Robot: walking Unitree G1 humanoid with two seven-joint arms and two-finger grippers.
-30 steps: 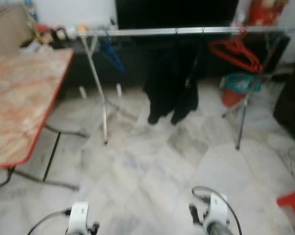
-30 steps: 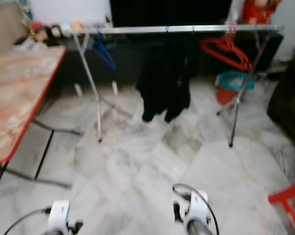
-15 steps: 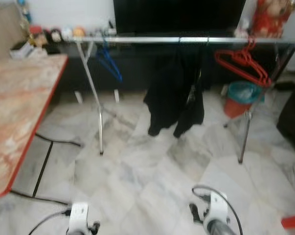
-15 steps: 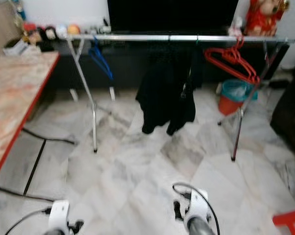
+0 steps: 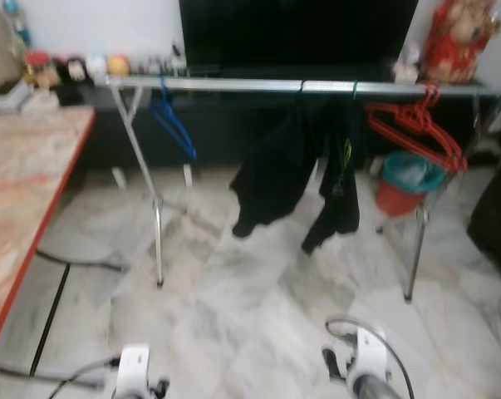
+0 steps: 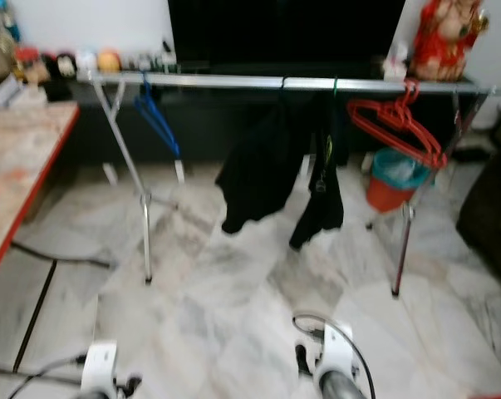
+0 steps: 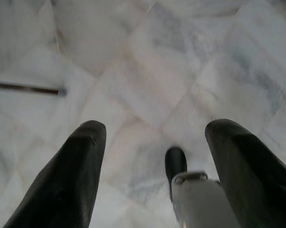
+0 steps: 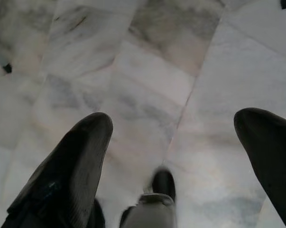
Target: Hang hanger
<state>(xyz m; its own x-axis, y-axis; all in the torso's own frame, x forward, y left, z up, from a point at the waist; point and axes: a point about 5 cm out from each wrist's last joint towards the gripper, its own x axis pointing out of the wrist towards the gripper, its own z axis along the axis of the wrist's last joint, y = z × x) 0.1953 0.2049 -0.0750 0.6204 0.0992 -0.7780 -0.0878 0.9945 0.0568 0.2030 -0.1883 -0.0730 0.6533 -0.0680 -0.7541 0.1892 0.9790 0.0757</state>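
Note:
A silver clothes rail (image 5: pixel 300 86) stands across the room ahead. A blue hanger (image 5: pixel 174 125) hangs near its left end, and red hangers (image 5: pixel 416 133) hang at its right end. Black garments (image 5: pixel 271 179) droop from the middle. Both my arms hang low, with the wrists at the bottom edge of the eye views. My left gripper (image 7: pixel 154 130) is open over bare marble floor with nothing between its fingers. My right gripper (image 8: pixel 173 121) is also open and empty above the floor.
A marble-patterned table with a red edge (image 5: pixel 26 191) fills the left side. A teal and red bucket (image 5: pixel 404 179) sits behind the rack's right leg (image 5: pixel 415 249). A dark screen (image 5: pixel 296 33) and small toys line the back wall. A cable (image 5: pixel 76 262) is attached to each of my arms.
The camera has moved: the rack sits more central and closer, the table has slid off to the left, and the red object at lower right has left view. Both arms hang as before.

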